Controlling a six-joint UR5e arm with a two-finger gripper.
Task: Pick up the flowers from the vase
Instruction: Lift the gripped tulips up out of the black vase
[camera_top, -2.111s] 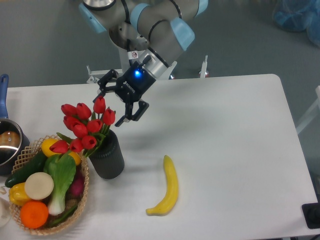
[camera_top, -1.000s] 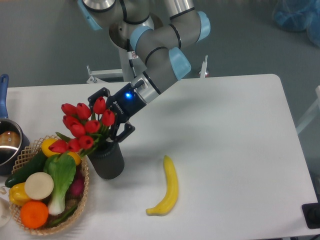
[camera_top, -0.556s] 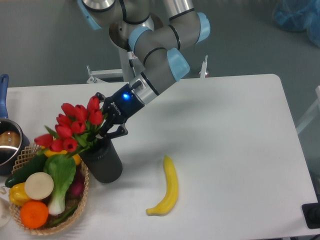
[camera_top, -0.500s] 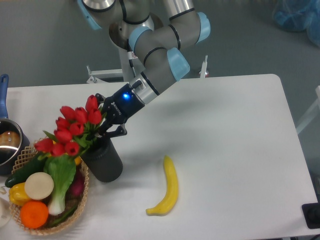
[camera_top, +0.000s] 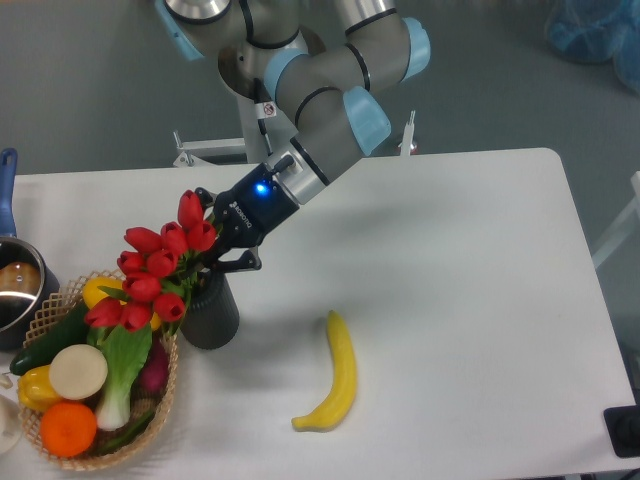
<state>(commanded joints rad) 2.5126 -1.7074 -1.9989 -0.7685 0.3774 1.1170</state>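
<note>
Table (camera_top: 480, 260): a white top fills most of the view, and on it we see everything the job concerns, grouped toward the left.

Arm (camera_top: 320, 100): grey with pale blue joints, it reaches down from the far edge and slants left toward the bouquet.

Basket (camera_top: 165, 385): a woven wicker basket of vegetables and fruit sits at the left, its rim touching or just beside the vase.

Banana (camera_top: 335, 375): a yellow banana lies alone on the table, right of the vase and clear of the lift path.

Flowers (camera_top: 155, 275): red tulips with green stems lean left out of the vase, the heads hanging over the basket.

Vase (camera_top: 210, 315): the dark ribbed cylinder stands upright between basket and banana, the stems' lower ends inside it.

Gripper (camera_top: 215, 258): its blue light showing, it sits just above the vase mouth with the fingers drawn in around the stems; we judge it has hold of the bunch, though leaves hide the contact.

Step in hand: drawing the bunch out, in our reading.

How to do it well: we would pull along the line of the stems, slowly, so they slide free without dragging the vase over. We would keep the grip firm but not crushing, and lift until the stem ends clear the rim before moving sideways.
</note>
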